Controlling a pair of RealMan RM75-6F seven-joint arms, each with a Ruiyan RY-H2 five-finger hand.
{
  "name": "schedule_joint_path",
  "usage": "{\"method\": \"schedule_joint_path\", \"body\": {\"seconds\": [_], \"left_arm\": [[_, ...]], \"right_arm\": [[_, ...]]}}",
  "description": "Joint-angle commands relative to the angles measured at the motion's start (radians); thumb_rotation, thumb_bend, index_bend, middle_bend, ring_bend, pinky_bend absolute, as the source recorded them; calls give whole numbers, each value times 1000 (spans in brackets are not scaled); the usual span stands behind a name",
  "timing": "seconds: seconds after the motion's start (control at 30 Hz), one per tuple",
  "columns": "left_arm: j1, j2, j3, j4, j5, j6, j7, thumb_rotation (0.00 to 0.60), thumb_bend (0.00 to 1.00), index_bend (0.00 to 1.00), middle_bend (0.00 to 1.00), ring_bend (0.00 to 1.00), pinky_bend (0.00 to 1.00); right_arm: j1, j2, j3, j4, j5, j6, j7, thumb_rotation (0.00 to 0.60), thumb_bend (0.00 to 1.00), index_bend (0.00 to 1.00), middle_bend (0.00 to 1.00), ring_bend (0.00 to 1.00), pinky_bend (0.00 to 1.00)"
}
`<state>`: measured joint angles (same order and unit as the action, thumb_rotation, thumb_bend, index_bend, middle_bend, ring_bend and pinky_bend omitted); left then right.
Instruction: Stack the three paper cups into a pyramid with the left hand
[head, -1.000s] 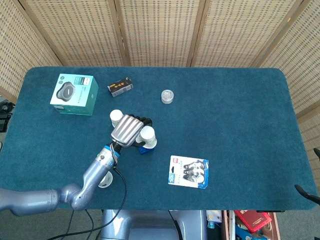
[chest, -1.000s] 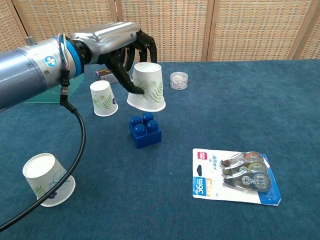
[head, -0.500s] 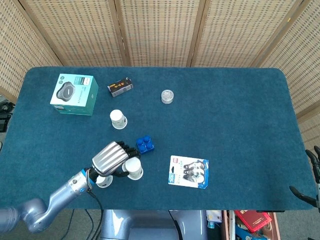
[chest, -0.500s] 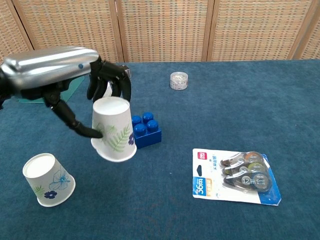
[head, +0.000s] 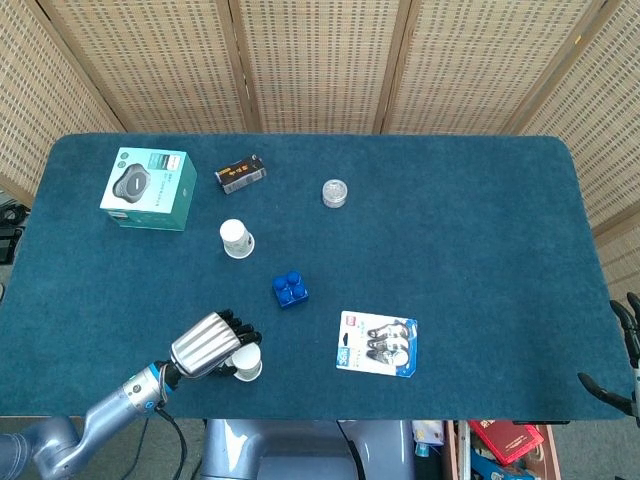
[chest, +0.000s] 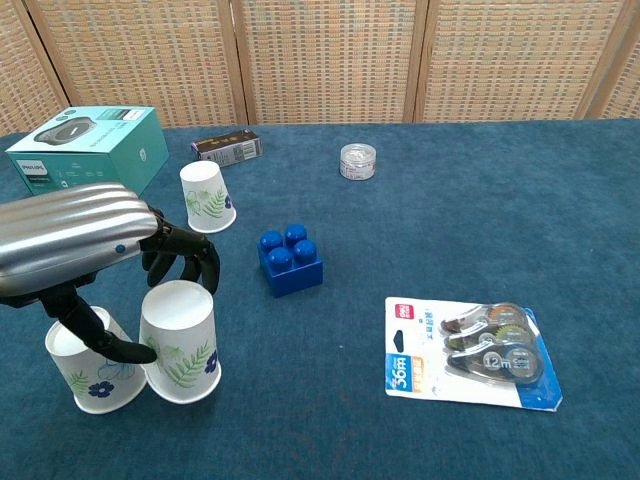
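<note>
Two paper cups on the blue table (chest: 420, 440) and a third held just above it, all upside down, mouths to the cloth and closed bases up, long axes close to vertical. Nearest the front edge, the blue-flower cup (chest: 92, 368) and the held fern cup (chest: 181, 342), just beside each other, rims touching or very nearly so; impossible to say from either view whether the held one is level or a shade tilted. Farther back and well apart, the far cup (chest: 206, 197), near the blue brick (chest: 289, 260). Left robot hand (chest: 95, 255) wrapped around the held fern cup, thumb low on the front wall, fingers (chest: 186, 256) curled over the rear and top edge, so pinching the cup rather than spread. Right robot hand barely visible at the far right edge of the head view (head: 622, 372), too little showing to tell its state. Likely very light, thin-walled, easily crushed and easily knocked over; smooth sides, so apt to slip under a loose hold yet dent under a hard one. Best taken around the upper wall near the stiffer closed base, with gentle pressure from opposite sides, and released straight upward to avoid dragging the neighbour. Remaining, by the look of it: fetching the far cup and setting it upside down across the two bases.
</note>
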<state>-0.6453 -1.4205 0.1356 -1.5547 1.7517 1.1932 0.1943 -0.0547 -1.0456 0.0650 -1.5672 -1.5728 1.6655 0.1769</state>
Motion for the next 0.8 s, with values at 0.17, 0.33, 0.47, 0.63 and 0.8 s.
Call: {"method": "schedule_joint_path", "body": {"seconds": [0.17,0.33,0.47,0.63,0.8], "left_arm": [[10,-50,-14,50,2,-17,29,600,175,420,490,517,458],[13,-85,-15,86,-3,-33,-4,600,175,420,473,499,447],[18,-97,-10,113,1,-35,-20,600,175,420,461,486,439],[25,-82,-1,115,-3,-52,1,600,175,390,378,410,404],[30,-42,-3,72,-21,-69,37,600,175,100,40,85,234]], "right_arm": [[0,-1,-4,-2,-8,2,-6,600,0,0,0,0,0],[0,-1,-4,-1,-8,2,-5,600,0,0,0,0,0],[0,0,-3,0,-6,1,-2,600,0,0,0,0,0],[0,0,-3,-1,-7,2,-3,600,0,0,0,0,0],[-1,1,-4,-3,-7,5,-2,600,0,0,0,0,0]]}}
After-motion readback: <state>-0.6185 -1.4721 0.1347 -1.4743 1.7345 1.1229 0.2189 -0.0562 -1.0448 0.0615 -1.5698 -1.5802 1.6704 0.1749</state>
